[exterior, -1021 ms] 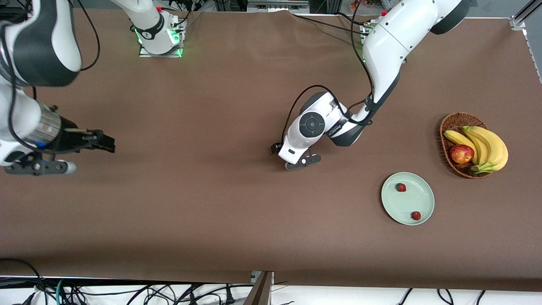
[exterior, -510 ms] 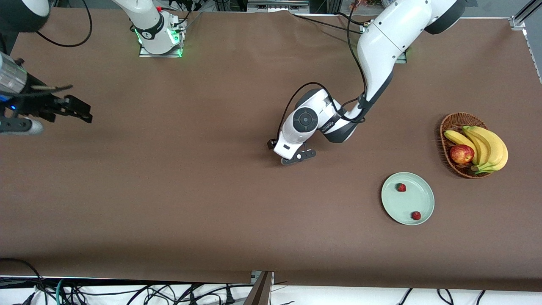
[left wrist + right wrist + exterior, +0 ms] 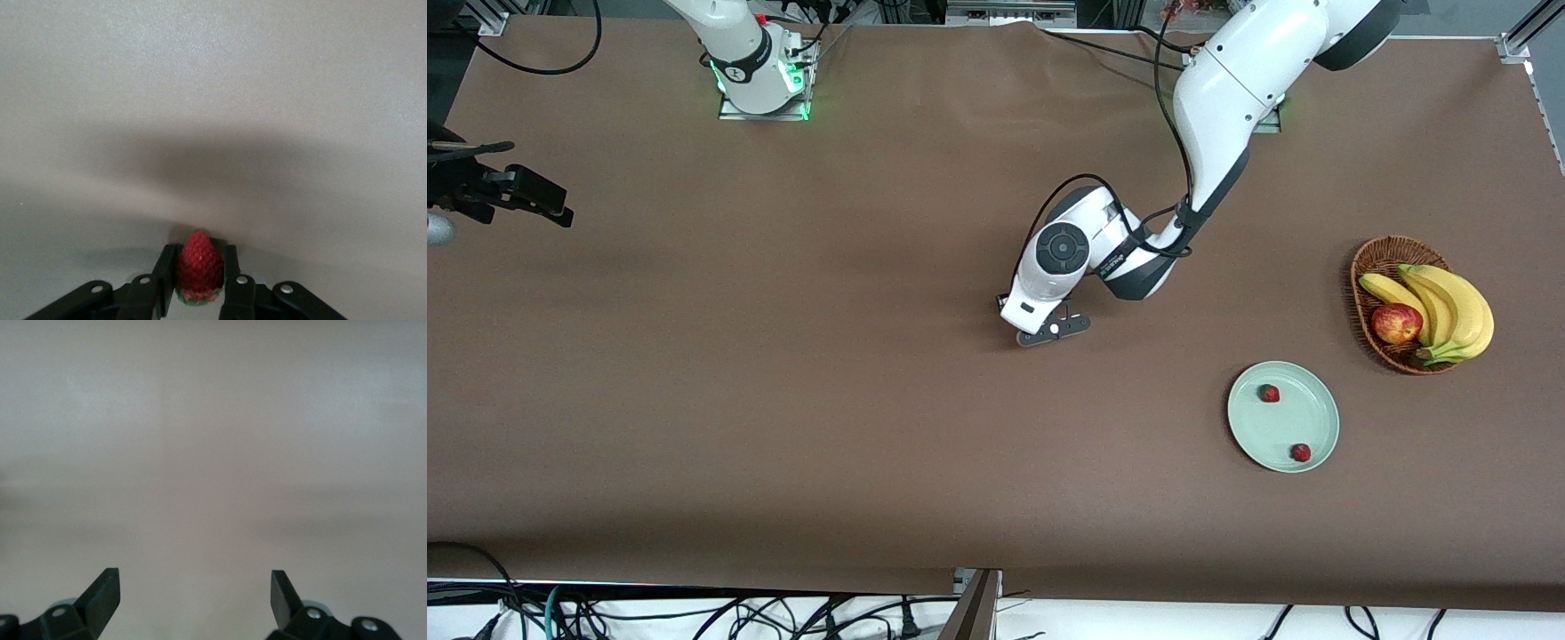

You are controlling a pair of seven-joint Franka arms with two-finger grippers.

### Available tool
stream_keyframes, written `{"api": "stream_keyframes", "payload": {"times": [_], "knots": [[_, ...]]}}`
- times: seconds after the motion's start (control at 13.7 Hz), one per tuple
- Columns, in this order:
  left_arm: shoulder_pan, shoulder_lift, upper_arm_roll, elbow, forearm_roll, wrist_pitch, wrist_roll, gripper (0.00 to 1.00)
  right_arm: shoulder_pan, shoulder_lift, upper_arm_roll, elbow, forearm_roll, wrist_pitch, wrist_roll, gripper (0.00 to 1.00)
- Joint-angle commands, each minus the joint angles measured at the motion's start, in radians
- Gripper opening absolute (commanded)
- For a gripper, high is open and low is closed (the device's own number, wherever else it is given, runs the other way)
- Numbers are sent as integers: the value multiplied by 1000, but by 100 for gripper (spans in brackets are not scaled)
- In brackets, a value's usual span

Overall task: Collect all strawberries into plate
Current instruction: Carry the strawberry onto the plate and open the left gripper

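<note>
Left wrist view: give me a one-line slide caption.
Left end effector shut on a strawberry, red tip pointing away from the camera, low over the bare brown table.

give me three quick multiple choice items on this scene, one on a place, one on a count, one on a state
1. Where is the apple?
A. in the basket beside the bananas
B. on the plate
C. on the bare table

2. How many strawberries lie on the plate?
A. none
B. two
C. four

3. What is the left tool doing?
A. standing open over the basket
B. shut on a banana
C. shut on a strawberry

Answers:
1. A, the front view shows it in the wicker bowl against the bananas.
2. B, one berry and another sit on it.
3. C, the left wrist view shows both fingers against the berry.
</note>
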Motion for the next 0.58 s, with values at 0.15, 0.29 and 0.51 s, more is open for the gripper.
{"api": "stream_keyframes", "payload": {"times": [0.15,0.29,0.51], "knots": [[63,-68,21,32,40,-149,74,0,-12,6,17,-5,-17,-6,-16,100],[133,-123,21,41,42,-211,212,0,-14,22,17,17,-18,-8,-18,100],[238,-132,23,116,42,-303,413,0,-17,26,15,19,-17,-8,-18,100]]}}
